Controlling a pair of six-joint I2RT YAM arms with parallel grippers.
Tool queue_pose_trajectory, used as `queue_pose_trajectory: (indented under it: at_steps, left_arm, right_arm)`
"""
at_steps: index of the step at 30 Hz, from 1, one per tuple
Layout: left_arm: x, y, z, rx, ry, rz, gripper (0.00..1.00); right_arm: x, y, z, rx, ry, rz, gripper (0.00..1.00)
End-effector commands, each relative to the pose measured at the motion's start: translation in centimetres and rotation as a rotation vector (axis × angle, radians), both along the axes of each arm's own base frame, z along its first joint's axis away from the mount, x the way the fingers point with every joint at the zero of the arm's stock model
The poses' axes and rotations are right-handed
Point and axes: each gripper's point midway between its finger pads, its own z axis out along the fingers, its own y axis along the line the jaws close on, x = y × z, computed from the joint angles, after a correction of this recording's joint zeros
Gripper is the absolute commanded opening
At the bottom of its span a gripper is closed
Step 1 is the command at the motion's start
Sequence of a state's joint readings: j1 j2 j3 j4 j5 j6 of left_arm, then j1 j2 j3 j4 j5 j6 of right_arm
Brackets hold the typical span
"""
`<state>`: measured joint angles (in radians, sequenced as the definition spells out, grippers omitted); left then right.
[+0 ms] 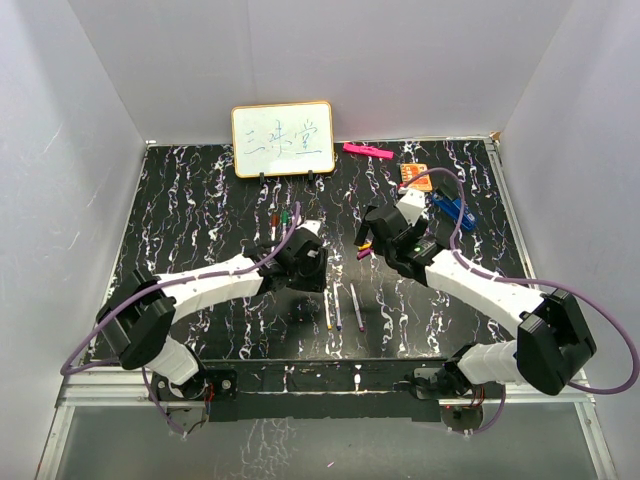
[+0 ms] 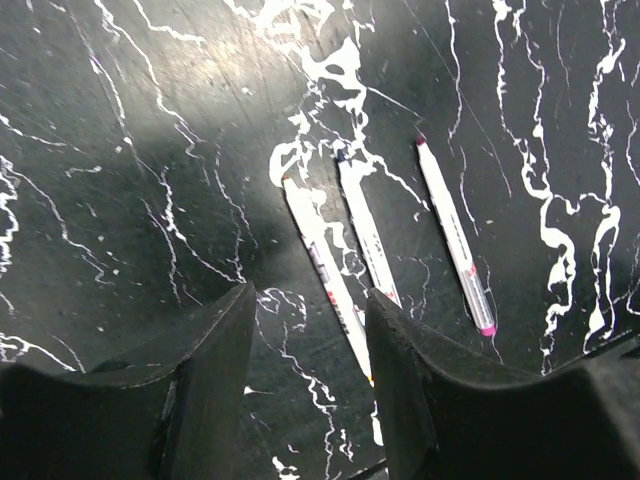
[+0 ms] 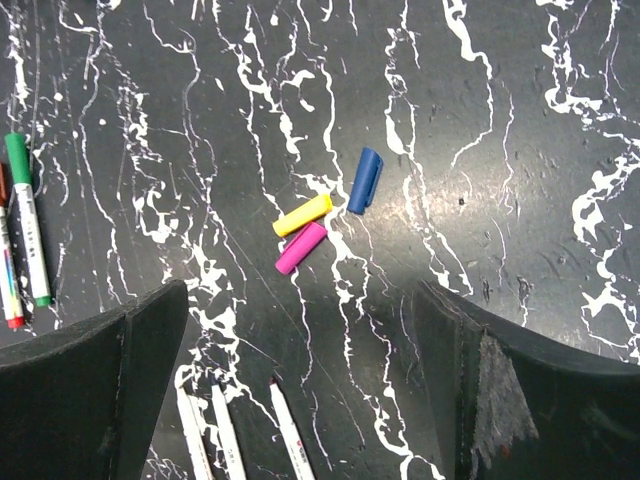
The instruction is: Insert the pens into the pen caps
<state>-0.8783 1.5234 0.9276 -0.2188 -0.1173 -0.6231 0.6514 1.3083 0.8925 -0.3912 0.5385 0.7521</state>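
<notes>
Spanning a white-walled booth, the black marble-veined table (image 1: 190, 200) carries a whiteboard (image 1: 283, 139) at its far edge. Three uncapped white pens (image 2: 365, 230) lie parallel near the front edge under the left gripper (image 2: 310, 310), jaws apart. The right gripper (image 3: 300, 300), likewise spread, hovers over a yellow cap (image 3: 302, 215), a magenta cap (image 3: 300, 248) and a blue cap (image 3: 364, 181), with bare tabletop around them.

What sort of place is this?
Probably a robotics lab booth: white walls box in a black marbled table, two robot arms are bolted at its near edge, and a whiteboard stands at the back.
</notes>
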Motion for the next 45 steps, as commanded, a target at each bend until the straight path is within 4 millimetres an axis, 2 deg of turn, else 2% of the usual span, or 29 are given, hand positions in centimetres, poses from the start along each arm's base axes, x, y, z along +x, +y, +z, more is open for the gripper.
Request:
queue_pose_trajectory:
  at_steps: [1, 9, 17, 32, 45]
  left_arm:
    - [-1.8, -0.5, 1.4, -0.034, 0.036, -0.022, 0.47]
    - [-3.2, -0.1, -0.2, 0.070, 0.075, -0.020, 0.50]
    - [-3.5, -1.5, -0.9, 0.095, 0.064, -0.047, 0.50]
    - [-3.7, -1.7, -3.1, 0.186, 0.075, -0.059, 0.50]
    - [-4.6, -0.4, -5.6, 0.288, 0.137, -0.075, 0.50]
  right_arm:
    - [0.3, -0.1, 0.9, 0.042, -0.044, -0.017, 0.94]
    - [-0.2, -0.9, 0.4, 0.033, -0.042, -0.038, 0.95]
    - [-0.1, -0.9, 0.0, 0.024, -0.031, -0.036, 0.94]
    - [0.1, -0.5, -0.3, 0.028, -0.018, -0.027, 0.94]
    - [0.4, -0.1, -0.2, 0.034, -0.017, -0.018, 0.94]
